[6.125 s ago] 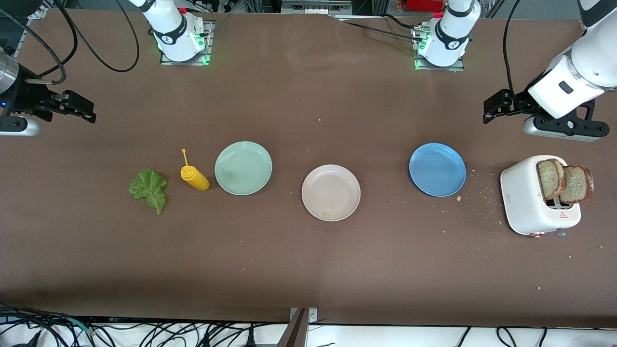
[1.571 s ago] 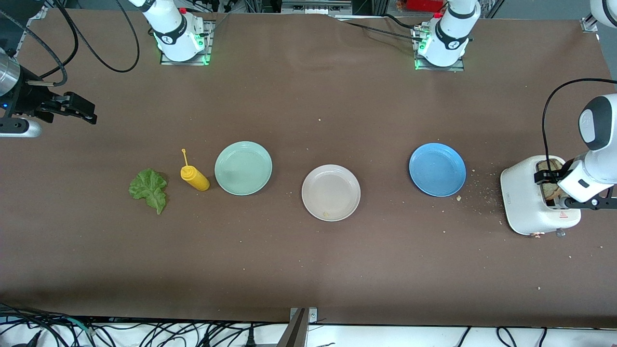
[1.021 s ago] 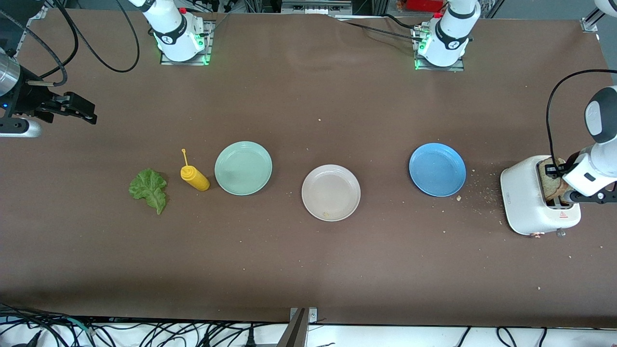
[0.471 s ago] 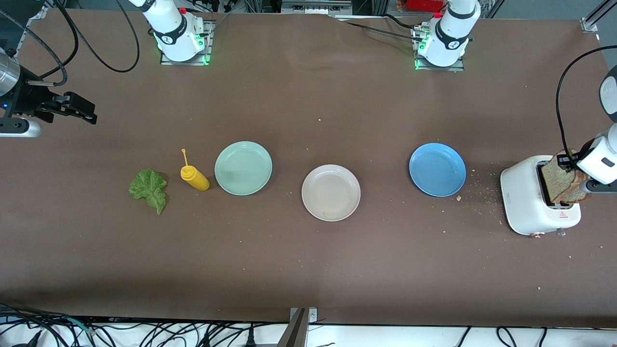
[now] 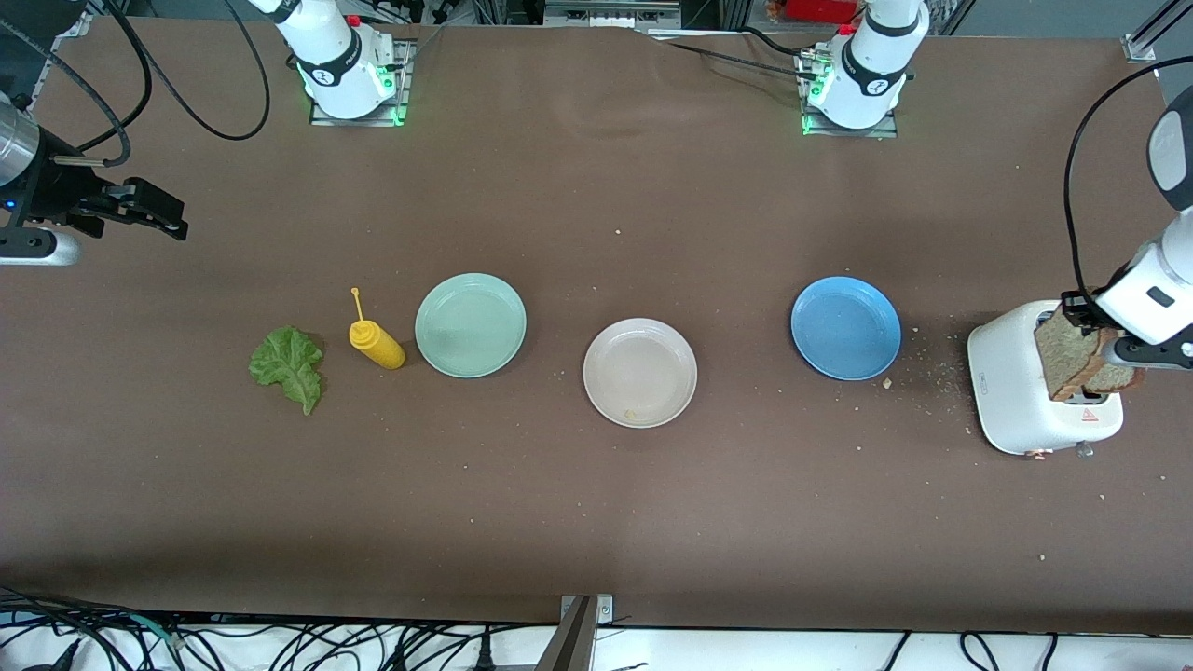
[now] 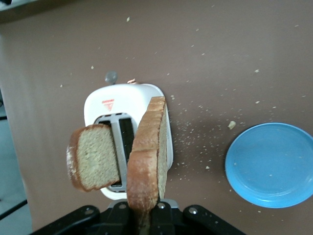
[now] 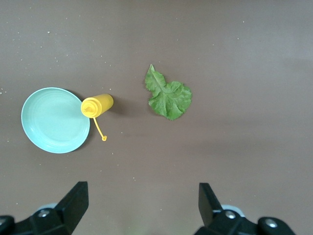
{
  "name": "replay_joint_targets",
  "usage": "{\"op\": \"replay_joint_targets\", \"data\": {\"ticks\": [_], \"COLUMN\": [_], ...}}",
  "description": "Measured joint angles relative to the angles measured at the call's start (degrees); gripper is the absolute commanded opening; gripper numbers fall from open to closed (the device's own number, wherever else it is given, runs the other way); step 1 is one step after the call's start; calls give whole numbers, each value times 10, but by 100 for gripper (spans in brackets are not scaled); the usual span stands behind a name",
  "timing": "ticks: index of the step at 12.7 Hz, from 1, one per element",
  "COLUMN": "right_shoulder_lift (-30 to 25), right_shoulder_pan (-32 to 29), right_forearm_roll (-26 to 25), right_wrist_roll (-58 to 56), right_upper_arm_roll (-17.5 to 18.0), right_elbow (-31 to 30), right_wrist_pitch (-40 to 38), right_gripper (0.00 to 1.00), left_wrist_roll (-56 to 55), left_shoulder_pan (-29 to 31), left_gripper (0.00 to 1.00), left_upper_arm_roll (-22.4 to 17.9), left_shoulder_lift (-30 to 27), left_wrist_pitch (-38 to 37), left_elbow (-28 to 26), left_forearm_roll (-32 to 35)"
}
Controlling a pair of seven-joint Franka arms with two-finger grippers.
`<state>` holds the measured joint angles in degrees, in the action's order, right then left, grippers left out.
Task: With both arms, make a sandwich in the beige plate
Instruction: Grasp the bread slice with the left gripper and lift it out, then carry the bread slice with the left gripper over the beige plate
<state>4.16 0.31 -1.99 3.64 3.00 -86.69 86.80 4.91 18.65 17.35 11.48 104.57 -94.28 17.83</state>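
My left gripper [image 5: 1084, 315] is shut on the top edge of one brown bread slice [image 5: 1062, 356] and holds it up over the white toaster [image 5: 1011, 391]. In the left wrist view that slice [image 6: 146, 156] hangs edge-on from the gripper [image 6: 145, 209]. A second bread slice [image 6: 93, 156] stands in the toaster's slot [image 6: 111, 147]. The beige plate [image 5: 639, 372] lies bare at the table's middle. The lettuce leaf [image 5: 289, 366] lies flat toward the right arm's end. My right gripper [image 5: 154, 214] waits open, up in the air at that end, with nothing between its fingers [image 7: 73, 203].
A blue plate [image 5: 845, 327] lies between the beige plate and the toaster, with crumbs scattered around. A mint-green plate [image 5: 471, 324] and a yellow squeeze bottle [image 5: 376, 343] on its side lie between the beige plate and the lettuce.
My left gripper has lifted the bread slice up out of the toaster slot over the last second. The right arm has not moved.
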Motion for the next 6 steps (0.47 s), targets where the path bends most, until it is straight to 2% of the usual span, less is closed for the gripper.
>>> {"op": "replay_joint_targets", "data": {"ticks": [3, 6], "right_shoulder_lift": [0, 0], "right_shoulder_pan": [0, 0], "right_forearm_roll": [0, 0], "right_wrist_roll": [0, 0], "right_upper_arm_roll": [1, 2], "right_elbow": [0, 0], "right_wrist_pitch": [0, 0], "right_gripper": [100, 100], "left_wrist_roll": [-1, -5], "left_shoulder_pan": [-13, -45], "left_gripper": [0, 0], "left_upper_arm_roll": [31, 33], "left_shoulder_lift": [1, 23], "left_wrist_pitch": [-2, -2], "left_elbow": [16, 34], "left_forearm_roll": [-1, -46]}}
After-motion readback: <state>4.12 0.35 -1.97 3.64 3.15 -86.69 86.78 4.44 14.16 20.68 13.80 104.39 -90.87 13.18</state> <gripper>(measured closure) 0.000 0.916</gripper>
